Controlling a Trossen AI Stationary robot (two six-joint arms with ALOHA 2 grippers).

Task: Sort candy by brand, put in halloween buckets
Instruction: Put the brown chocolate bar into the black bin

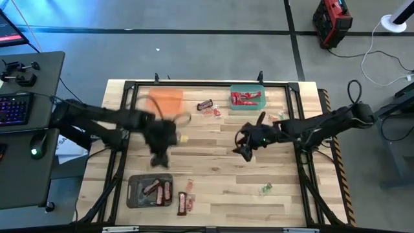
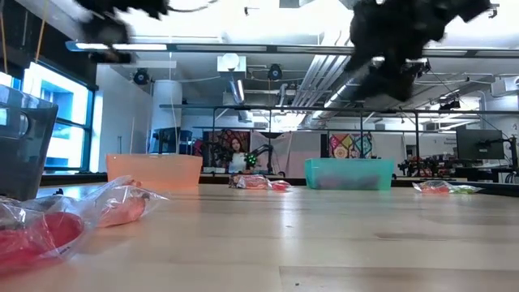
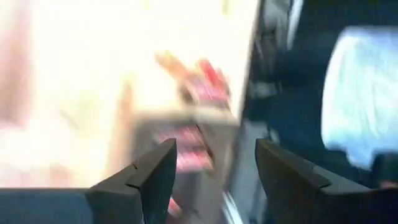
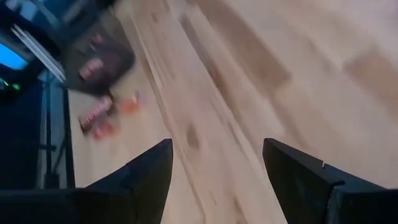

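The table [image 1: 220, 171] is pale striped wood inside a black frame. An orange tub [image 1: 165, 99] sits upper left of centre, a teal-green tub [image 1: 248, 96] with red wrappers upper right of centre, and a dark grey tub [image 1: 150, 190] with brown-and-red bars at lower left. Both arms are black.

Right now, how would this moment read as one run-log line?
left claw: open, above grey bucket | right claw: open, mid-table, empty | green bucket: red candy

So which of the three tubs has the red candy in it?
The green tub at the table's far edge holds the red wrappers; the orange tub looks empty, and the dark grey tub holds brown bars.
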